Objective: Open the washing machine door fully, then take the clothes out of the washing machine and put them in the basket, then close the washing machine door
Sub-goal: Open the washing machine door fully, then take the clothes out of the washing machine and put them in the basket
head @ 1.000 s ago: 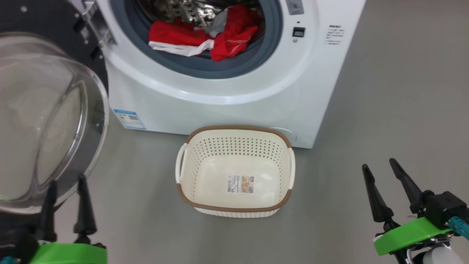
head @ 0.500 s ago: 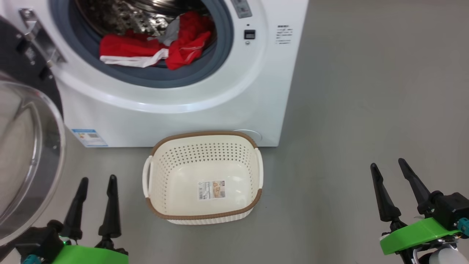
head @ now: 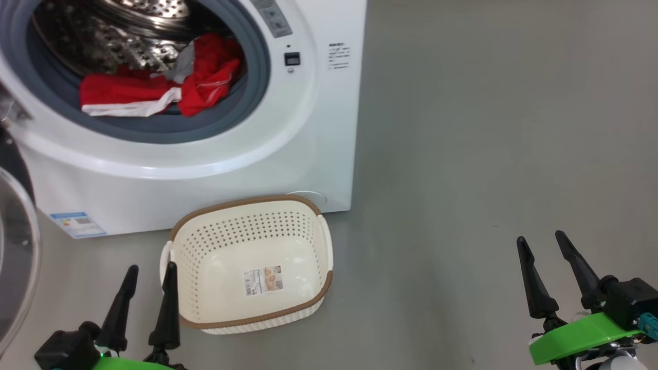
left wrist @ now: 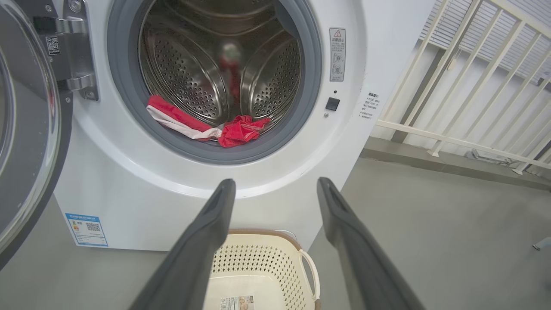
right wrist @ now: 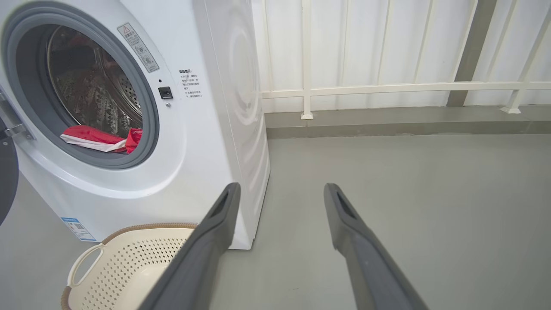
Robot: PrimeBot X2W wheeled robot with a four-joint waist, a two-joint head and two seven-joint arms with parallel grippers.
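The white washing machine (head: 216, 174) (left wrist: 129, 189) (right wrist: 202, 142) stands with its round door (head: 15, 267) (left wrist: 26, 129) swung open at the left. Red clothes (head: 154, 90) (left wrist: 206, 127) (right wrist: 101, 140) with white trim lie at the drum's front lip. The cream basket (head: 205, 239) (left wrist: 262, 262) (right wrist: 129, 262) sits empty on the floor right before the machine. My left gripper (head: 149, 270) (left wrist: 275, 185) is open just left of the basket, holding nothing. My right gripper (head: 540, 241) (right wrist: 280, 189) is open and empty over bare floor, well right of the basket.
Grey floor (head: 488, 128) stretches to the right of the machine. A white railing (right wrist: 387, 88) (left wrist: 473, 86) on a low kerb runs behind and right of it. A blue label (head: 77, 223) sits low on the machine's front.
The camera has turned right, so machine, door and basket have slid left in the head view. Both grippers stay open and low; nothing was taken hold of.
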